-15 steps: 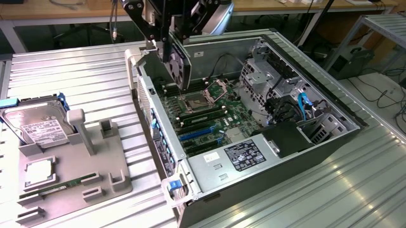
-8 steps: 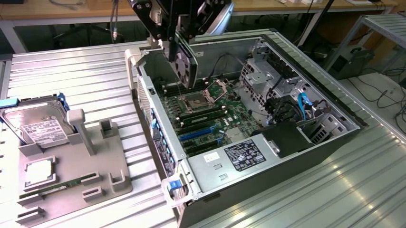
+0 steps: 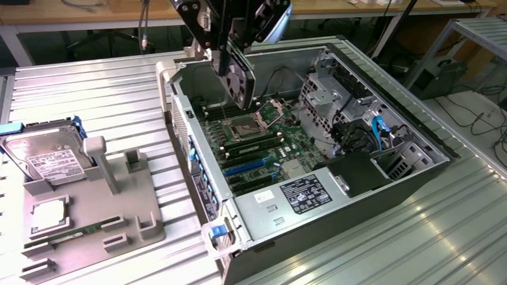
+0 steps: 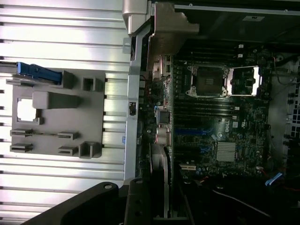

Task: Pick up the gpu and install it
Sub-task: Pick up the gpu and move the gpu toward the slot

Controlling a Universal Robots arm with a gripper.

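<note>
**A:** Ribbed metal tabletop [image 3: 95,89], with an open computer case [image 3: 184,119] lying on it. Where's the gpu [image 3: 241,83]?

**B:** In my tool [image 3: 231,53], which is clenched on its upper part. The card hangs on edge above the motherboard [image 3: 253,142], touching nothing, nearer the case wall on the exterior view's left.

**A:** What makes this step go well?

**B:** My judgement: hold the card plumb, with its lower edge parallel to the blue slots [image 3: 246,168]. Come down straight without twisting, well apart from the loose cables [image 3: 372,133].
</note>
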